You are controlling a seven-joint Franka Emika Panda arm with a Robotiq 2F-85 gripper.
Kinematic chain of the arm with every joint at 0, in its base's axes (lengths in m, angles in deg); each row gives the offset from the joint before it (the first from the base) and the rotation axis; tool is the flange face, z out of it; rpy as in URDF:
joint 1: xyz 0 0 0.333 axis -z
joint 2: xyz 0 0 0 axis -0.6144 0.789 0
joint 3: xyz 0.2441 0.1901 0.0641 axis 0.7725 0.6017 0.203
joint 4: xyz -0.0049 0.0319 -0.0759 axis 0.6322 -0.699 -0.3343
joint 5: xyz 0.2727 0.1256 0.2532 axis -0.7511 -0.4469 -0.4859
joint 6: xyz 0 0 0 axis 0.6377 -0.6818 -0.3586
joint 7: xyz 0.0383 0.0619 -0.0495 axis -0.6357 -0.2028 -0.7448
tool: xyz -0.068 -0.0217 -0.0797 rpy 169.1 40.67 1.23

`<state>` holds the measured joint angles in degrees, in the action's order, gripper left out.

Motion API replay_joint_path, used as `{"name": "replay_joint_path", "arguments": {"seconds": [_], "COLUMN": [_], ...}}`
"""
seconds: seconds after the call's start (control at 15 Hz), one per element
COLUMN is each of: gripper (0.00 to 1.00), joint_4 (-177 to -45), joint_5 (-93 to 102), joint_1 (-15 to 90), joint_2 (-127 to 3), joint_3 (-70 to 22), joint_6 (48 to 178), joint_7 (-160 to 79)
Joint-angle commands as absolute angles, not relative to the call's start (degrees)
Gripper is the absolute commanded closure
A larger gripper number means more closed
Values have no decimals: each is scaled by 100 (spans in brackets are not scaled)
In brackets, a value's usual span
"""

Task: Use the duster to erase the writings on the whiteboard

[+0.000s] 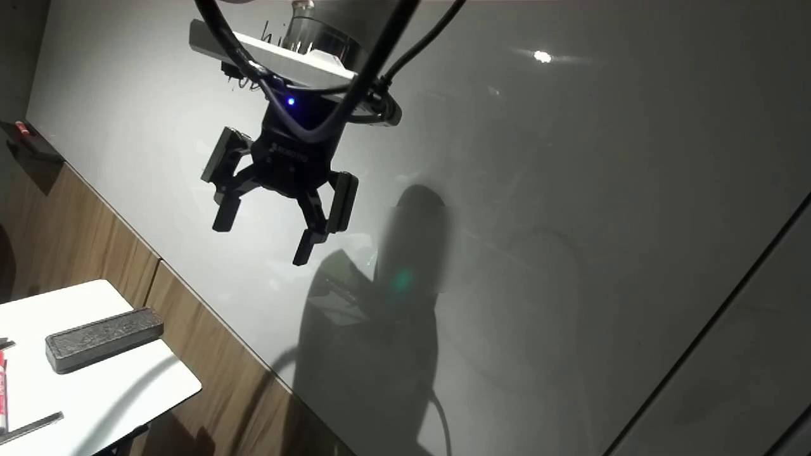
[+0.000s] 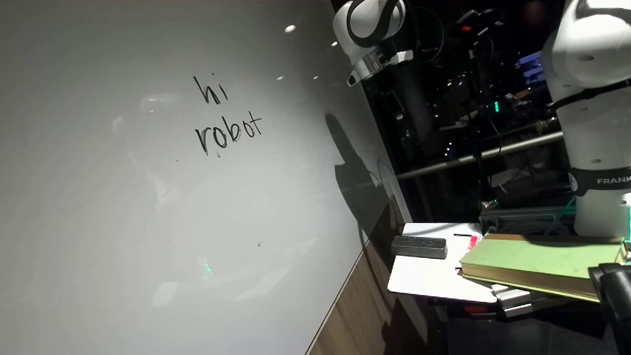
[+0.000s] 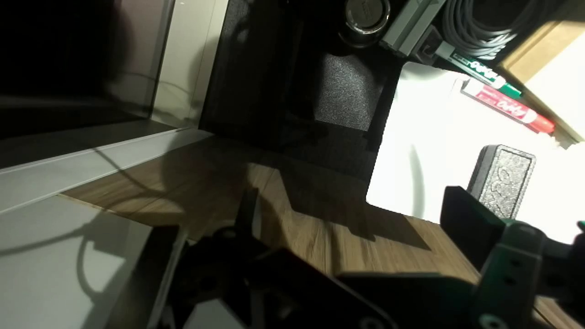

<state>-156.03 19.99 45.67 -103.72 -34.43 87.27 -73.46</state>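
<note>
1. Hanging up and to the right of the duster (image 1: 104, 335) in an exterior view, well apart from it, is the gripper (image 1: 263, 238), fingers (image 1: 304, 250) spread wide with a big gap across the middle.
2. Duster's lying flat on the white surface (image 2: 429, 276), one end right about at the edge in both exterior views.
3. Wrist view: a dark finger blocks a bit of the duster. The red marker (image 3: 509, 105) is near the duster, and the green marker (image 3: 480, 71) is just beside the red one, on the side away from the duster. Can't tell if those two touch.
4. The book (image 2: 542, 259) is to the right of the duster and pretty near it in an exterior view.
5. The writing (image 2: 227, 125), "hi robot" in two lines, is on the board (image 2: 236, 207) up and to the left of the duster, well apart from it. Super readable in an exterior view btw.
6. Wood strip (image 1: 209, 335) runs along the board's lower edge, sitting between the duster and the board in an exterior view.
7. Big shadow (image 2: 360, 192) on the board too, up and to the left of the duster, nearer to it than the writing is.
</note>
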Motion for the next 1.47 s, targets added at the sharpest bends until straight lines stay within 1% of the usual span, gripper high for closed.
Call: {"name": "replay_joint_path", "arguments": {"seconds": [0.0,0.27,0.47,0.67,0.87,0.93,1.0,1.4], "gripper": [0,0,0,0,0,0,0,0], "joint_4": [-15660,-16222,-16840,-17430,-17956,-17699,-17837,-17879], "joint_5": [1985,1587,1055,854,1176,1295,1438,2119], "joint_1": [4551,4322,4010,3717,3705,3798,3890,4311], "joint_2": [-10433,-10864,-11235,-11274,-10956,-10532,-10453,-9532], "joint_3": [-3402,-3087,-2589,-1929,-1347,-1177,-1072,-1031], "joint_6": [8714,8842,9238,10223,11339,11491,11724,12338], "joint_7": [-7318,-6786,-5937,-4862,-3939,-3677,-3460,-2719]}}
